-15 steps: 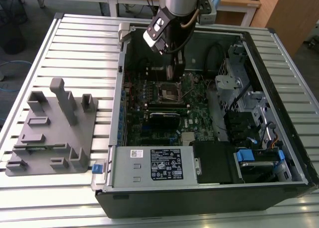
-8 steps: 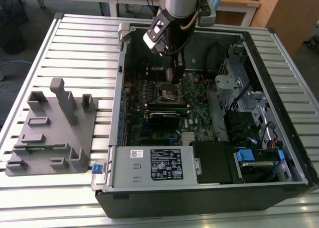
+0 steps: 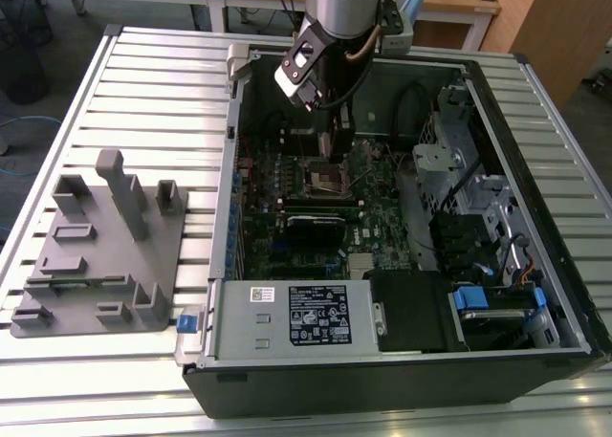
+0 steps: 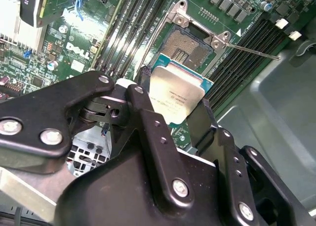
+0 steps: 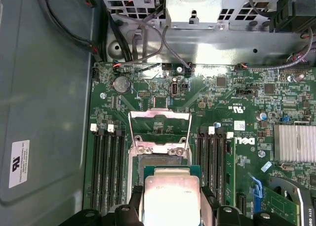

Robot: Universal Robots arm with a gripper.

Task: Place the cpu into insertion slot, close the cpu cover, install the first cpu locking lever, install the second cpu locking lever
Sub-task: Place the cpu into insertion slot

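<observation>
Hidden: the cpu (image 5: 170,199) is running off the picture's edge in the first wrist view and covering part of the insertion slot (image 5: 157,162); in the exterior view it is too small to make out.
Arm: it is reaching down into the open computer case (image 3: 382,387), with the gripper (image 3: 337,142) hanging over the slot.
Fingers: they are pinching the cpu by two opposite edges.
Cpu: it is hovering just above the slot, not seated.
Cover: the cpu cover (image 5: 159,118) is standing open.

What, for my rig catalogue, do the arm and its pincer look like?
The arm is a silver-grey cylinder with a coppery hose and a white-and-black block at its wrist. The pincer is matte black: angular linked fingers joined by silvery screws.
</observation>
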